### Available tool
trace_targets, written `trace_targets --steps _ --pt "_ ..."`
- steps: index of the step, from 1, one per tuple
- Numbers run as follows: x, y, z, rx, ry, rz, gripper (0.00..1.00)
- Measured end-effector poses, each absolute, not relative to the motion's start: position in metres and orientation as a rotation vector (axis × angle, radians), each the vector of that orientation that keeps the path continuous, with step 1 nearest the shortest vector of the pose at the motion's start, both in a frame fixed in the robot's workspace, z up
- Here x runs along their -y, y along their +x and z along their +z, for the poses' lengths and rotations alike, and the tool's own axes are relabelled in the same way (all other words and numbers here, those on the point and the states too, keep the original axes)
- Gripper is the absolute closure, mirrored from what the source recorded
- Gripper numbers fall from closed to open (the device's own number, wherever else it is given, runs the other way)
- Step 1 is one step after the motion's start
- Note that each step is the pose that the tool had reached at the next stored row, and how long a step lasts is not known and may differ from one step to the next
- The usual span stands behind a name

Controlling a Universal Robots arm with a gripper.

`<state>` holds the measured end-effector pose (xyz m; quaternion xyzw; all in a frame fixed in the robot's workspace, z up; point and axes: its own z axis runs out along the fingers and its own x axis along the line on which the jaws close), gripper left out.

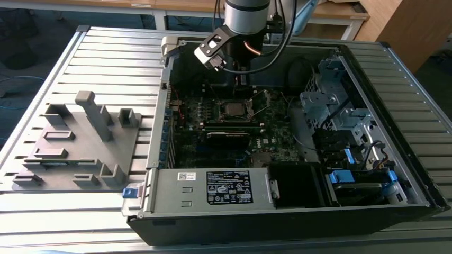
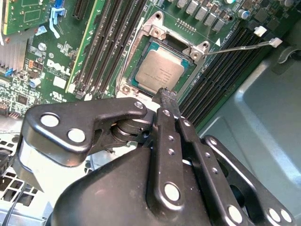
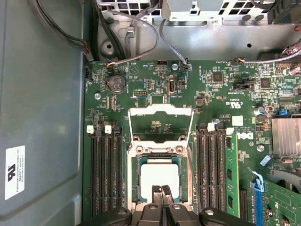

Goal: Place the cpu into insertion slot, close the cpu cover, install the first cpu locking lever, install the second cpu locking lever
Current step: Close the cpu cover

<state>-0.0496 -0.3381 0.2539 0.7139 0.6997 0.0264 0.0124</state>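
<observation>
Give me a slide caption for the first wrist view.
Shut gripper over the cpu lying in the insertion slot, with the cpu cover open.

a slatted grey metal table [image 1: 92, 58] carries 2 things: an open black computer case [image 1: 282, 225] lying on its side toward the exterior view's right, and a grey moulded fixture plate [image 1: 71, 159] just beside it, toward the left.

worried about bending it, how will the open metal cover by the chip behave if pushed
The cover looks like a thin metal frame with a window, so it is probably light and stiff yet bendable. It sits open beside the chip, so it likely swings on a hinge.
</observation>
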Motion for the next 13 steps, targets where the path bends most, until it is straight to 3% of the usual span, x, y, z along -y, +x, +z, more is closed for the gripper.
trace_targets --steps 13 --pt "0.3381 -0.0479 0.2543 -2.181 2.225 0.082 0.89"
